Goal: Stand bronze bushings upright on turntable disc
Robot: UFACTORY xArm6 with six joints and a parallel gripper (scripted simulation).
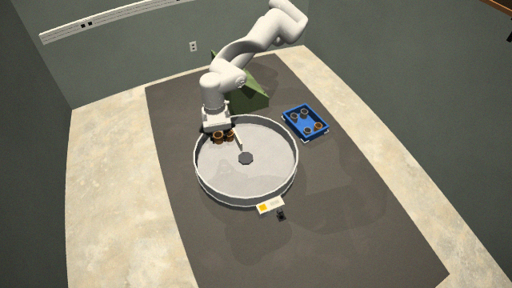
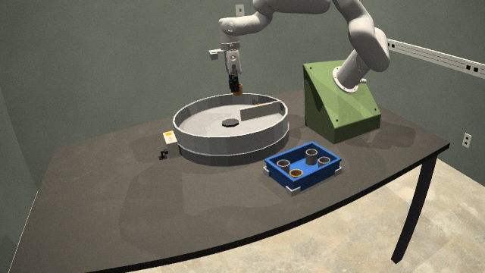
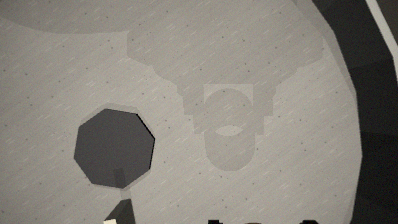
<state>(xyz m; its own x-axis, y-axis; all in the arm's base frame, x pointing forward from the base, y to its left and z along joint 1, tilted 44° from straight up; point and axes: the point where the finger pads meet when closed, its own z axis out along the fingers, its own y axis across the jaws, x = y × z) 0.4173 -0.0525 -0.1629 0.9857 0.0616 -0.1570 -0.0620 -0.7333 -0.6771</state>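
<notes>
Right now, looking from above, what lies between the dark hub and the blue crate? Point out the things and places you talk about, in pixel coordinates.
Between the hub [image 1: 246,158] [image 2: 230,123] [image 3: 114,149] and crate [image 1: 294,129] [image 2: 278,177]: some disc, then the turntable's raised rim [image 1: 297,160] [image 2: 231,145]. The top view shows this.

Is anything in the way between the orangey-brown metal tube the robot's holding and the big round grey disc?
Nothing visible blocks the way down from the gripper holding the bronze bushing to the grey disc. The other bronze bushing and thin pale divider look off to one side.
</notes>
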